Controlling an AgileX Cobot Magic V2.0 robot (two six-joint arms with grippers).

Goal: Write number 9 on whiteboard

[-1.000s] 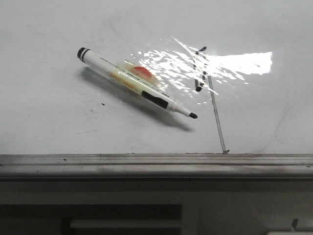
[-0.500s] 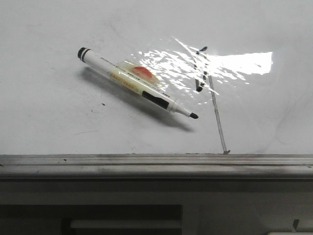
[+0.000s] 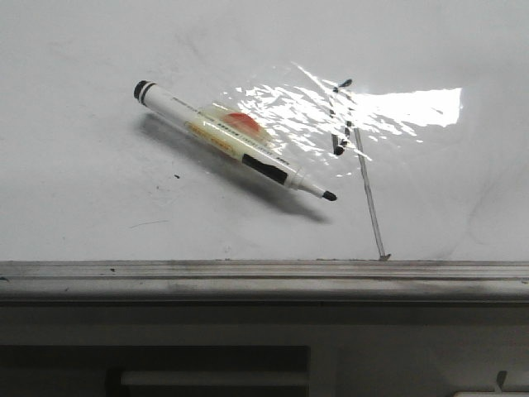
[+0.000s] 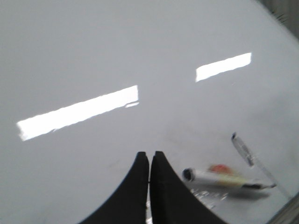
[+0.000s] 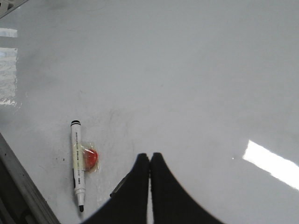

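Front view gives me the marker (image 3: 235,142) lying loose on the whiteboard (image 3: 83,207), cap off, its black tip pointing toward the number 9 (image 3: 340,117) — a few short broken black strokes in the glare, with a long thin grey tail running down to the metal edge rail (image 3: 248,271). A red blob with clear tape sits on the pen's barrel.

On the wrist cameras, the left gripper (image 4: 149,156) and the right gripper (image 5: 149,157) both hang above the board with their fingers pressed together, holding nothing.

My worry from here: the mark is faint and gappy, so it may not read as a 9. If I go back for the pen, the bare tip could smear the board, or the round barrel could roll away from the fingers — and the glare hides the strokes from me.
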